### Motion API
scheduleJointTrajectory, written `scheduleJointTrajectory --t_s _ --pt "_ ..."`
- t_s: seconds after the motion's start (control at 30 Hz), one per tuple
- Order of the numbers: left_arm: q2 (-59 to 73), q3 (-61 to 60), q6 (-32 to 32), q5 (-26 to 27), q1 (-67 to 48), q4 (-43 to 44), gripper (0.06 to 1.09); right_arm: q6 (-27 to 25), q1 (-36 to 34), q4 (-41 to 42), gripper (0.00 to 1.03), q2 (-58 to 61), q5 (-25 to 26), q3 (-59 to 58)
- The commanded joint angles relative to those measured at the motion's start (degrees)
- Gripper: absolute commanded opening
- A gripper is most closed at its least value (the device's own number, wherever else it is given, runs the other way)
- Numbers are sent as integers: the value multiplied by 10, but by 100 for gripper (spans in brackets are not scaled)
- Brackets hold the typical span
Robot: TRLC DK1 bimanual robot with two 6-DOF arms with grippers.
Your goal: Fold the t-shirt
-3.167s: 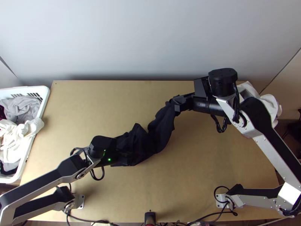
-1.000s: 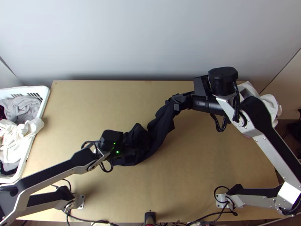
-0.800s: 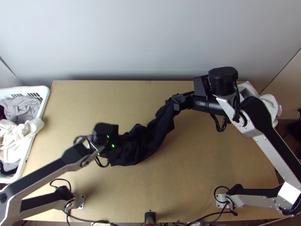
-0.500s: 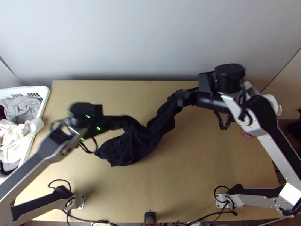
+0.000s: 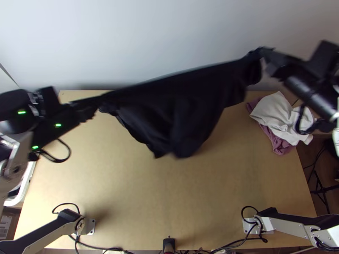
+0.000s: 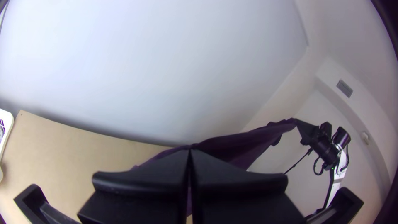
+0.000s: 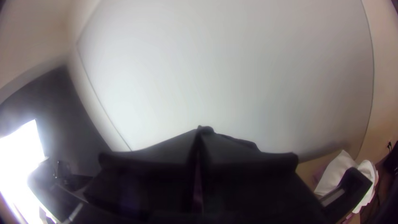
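A black t-shirt (image 5: pixel 178 106) hangs stretched between both grippers in the top view, its upper edge nearly straight and its lower part drooping in loose folds over the table. My left gripper (image 5: pixel 91 108) is shut on its left upper corner. Higher up and to the right, my right gripper (image 5: pixel 265 57) is shut on the other corner. In the left wrist view, the left gripper (image 6: pixel 190 155) has its fingers together and the shirt (image 6: pixel 244 143) runs from them to the far right gripper (image 6: pixel 299 124). The right wrist view has the right gripper (image 7: pixel 199 135) pressed together on dark cloth.
White cloth (image 5: pixel 277 116) lies over a mauve cloth (image 5: pixel 279 146) at the table's right back corner. A white laundry basket (image 5: pixel 25 186) stands at the left edge, partly behind the left arm. Bare table (image 5: pixel 178 199) lies between the two bases.
Both arms have swung apart and toward the back, the left one leftward, the right one rightward. The shirt, bunched on the table before, has been lifted and pulled wide between them.
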Motion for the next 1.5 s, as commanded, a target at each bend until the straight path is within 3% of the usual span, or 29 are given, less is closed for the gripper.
scheduleJointTrajectory --t_s 0.0,0.2,0.43,0.7,0.97,1.13,1.33,1.47 --pt "-23 109 -25 9 18 -42 9 12 -37 -4 3 -16 31 86" --pt "-68 129 -39 68 13 -48 9 9 -26 -30 3 -54 28 85" --pt "-136 134 -86 138 6 8 9 9 -18 -44 3 -100 -8 105" --pt "-186 134 -152 209 9 30 9 64 -42 -47 3 -144 -82 122" --pt "-217 101 -163 217 32 31 9 91 -56 -79 3 -153 -124 128" --pt "-228 -7 -126 216 87 59 9 61 -49 -85 3 -154 -128 -12" --pt "-197 -181 -72 212 112 117 9 32 -27 37 3 -136 -126 -231" --pt "-174 -332 -35 212 150 218 9 21 -10 156 3 -116 -115 -397"
